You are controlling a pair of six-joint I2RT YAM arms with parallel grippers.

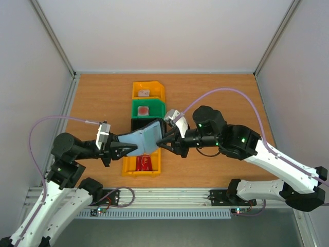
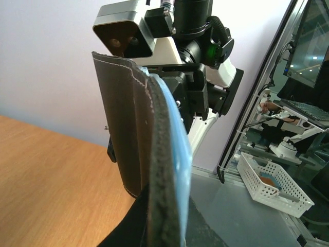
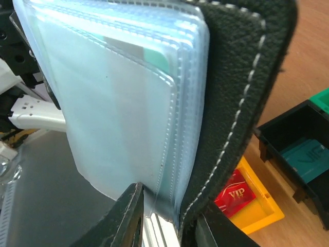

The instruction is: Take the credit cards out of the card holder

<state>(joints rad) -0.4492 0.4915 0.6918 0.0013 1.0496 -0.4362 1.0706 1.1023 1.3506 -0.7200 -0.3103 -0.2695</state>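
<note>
The black card holder (image 1: 144, 137) hangs open in the air between both grippers, above the row of bins. My left gripper (image 1: 123, 149) is shut on its left end; the left wrist view shows it edge-on (image 2: 160, 170) between my fingers. My right gripper (image 1: 163, 141) is part open around its right end, not yet pinching the clear blue pockets (image 3: 118, 103) and the black cover (image 3: 236, 103). A teal card edge (image 3: 156, 56) shows inside a pocket. A red credit card (image 3: 234, 193) lies in the near yellow bin (image 1: 156, 165). A teal card (image 3: 304, 157) lies in the black bin (image 3: 272, 135).
A row of bins runs down the table's middle: a far yellow bin (image 1: 148, 90), a green bin (image 1: 148, 108), the black bin (image 1: 138, 123) and the near yellow bin. The far yellow and green bins each hold a small object. Bare wood lies left and right.
</note>
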